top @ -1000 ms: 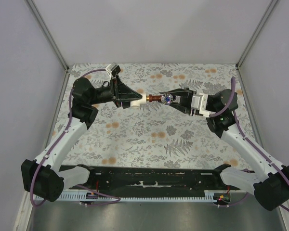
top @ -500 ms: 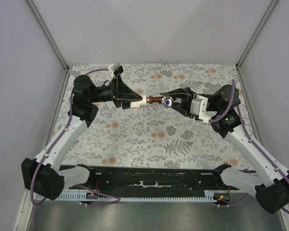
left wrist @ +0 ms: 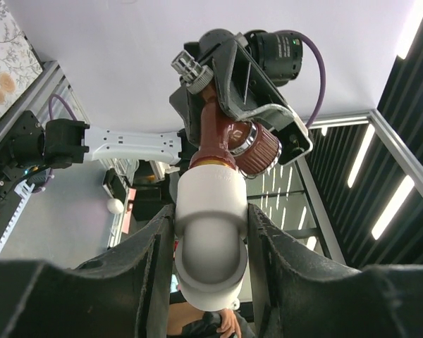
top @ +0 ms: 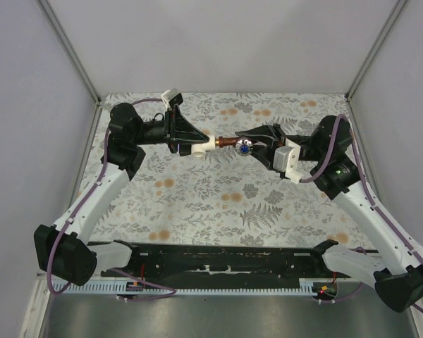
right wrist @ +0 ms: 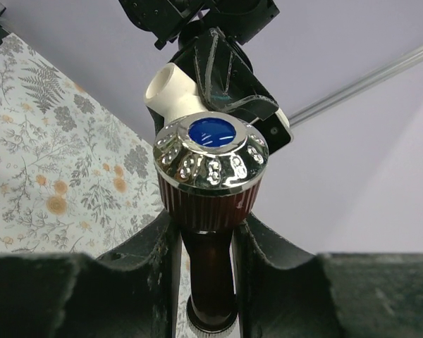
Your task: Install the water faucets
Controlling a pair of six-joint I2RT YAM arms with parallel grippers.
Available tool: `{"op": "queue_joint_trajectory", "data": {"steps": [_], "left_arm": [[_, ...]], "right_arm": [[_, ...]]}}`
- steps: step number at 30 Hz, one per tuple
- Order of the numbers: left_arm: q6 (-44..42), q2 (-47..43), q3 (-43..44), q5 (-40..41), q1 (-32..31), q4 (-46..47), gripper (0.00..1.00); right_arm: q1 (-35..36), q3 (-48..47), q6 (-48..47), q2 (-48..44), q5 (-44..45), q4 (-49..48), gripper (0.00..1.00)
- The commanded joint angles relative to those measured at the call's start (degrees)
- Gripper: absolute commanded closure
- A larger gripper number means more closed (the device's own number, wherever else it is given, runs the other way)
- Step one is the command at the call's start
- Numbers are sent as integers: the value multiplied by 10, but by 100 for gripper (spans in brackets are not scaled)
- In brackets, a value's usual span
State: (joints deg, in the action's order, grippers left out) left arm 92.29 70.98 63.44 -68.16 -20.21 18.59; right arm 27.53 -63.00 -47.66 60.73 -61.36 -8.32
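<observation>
1. The left gripper pinches the white pipe fitting between its two fingers and holds it in the air above the flowered table.
2. The right gripper is clamped on the dark red-brown faucet, on the body just under the chrome knob (the one with a blue cap).
3. The faucet meets the mouth of the fitting, midway between the two arms. I cannot tell how deep it sits.
4. If the two parts are not in one line, the thread may cross and jam during turning.
5. The fitting looks smooth and round, so it may spin or slip in the left fingers. Then the faucet would not tighten, or a part could fall.
</observation>
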Motion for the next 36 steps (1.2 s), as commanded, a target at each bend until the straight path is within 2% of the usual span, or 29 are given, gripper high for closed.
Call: {"op": "queue_joint_trajectory", "data": {"steps": [1, 4, 15, 19, 23, 27, 32, 36], "left_arm": [[-62, 3, 55, 9, -12, -80, 98], [-109, 0, 65, 19, -12, -119, 98], [-222, -4, 52, 0, -12, -94, 98], [-233, -7, 42, 13, -12, -62, 98], [-209, -8, 27, 19, -11, 6, 98], [-130, -10, -1, 31, -12, 123, 98], [-106, -23, -21, 69, -10, 147, 98], [-67, -35, -38, 87, -3, 202, 98]], "right_arm": [[43, -34, -91, 6, 52, 123, 100], [53, -41, -79, 16, 53, 138, 100], [53, -45, 70, 40, 40, 72, 100], [53, -34, 128, 40, 47, 38, 100], [54, -19, 170, 40, 49, 5, 100], [53, -5, 188, 42, 60, -6, 100], [53, 13, 216, 41, 65, -44, 100], [47, 18, 232, 45, 70, -51, 100]]}}
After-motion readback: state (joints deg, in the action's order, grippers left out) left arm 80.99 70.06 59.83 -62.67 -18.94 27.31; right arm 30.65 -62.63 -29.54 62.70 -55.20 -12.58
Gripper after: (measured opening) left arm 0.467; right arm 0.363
